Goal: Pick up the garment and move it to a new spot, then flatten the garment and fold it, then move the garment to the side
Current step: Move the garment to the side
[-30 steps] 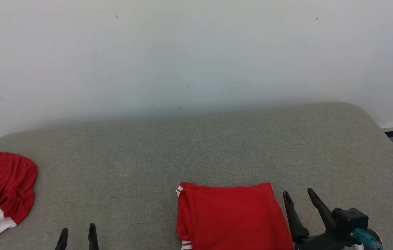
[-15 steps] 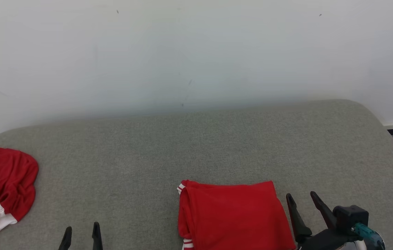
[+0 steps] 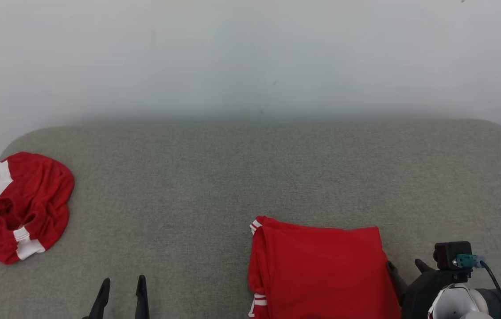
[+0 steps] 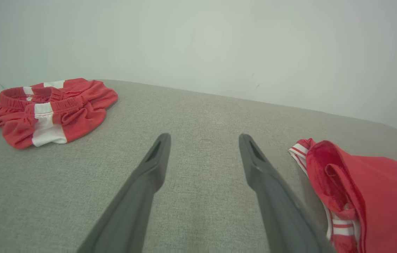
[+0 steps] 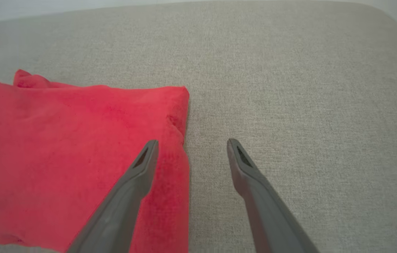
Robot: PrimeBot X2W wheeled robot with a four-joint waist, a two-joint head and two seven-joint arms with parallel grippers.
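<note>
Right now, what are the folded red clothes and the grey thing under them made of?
Folded red garment: looks like soft knit cloth, matte and slightly fuzzy; it folds limply and carries white striped trim. Grey surface: seems a woven upholstery fabric, matte, with a fine speckled weave; what lies beneath it I cannot tell.

Your folded garment (image 3: pixel 321 270): solid red, thin red-white stripes on its trim. Crumpled garment (image 3: pixel 20 206): red with white blocks. Cushion (image 3: pixel 232 177): flecked grey weave. Wall (image 3: pixel 250 53): off-white. Left gripper (image 3: pixel 124 280) and right gripper (image 5: pixel 192 141): dark grey-black. Connector (image 3: pixel 466 260): teal.
</note>
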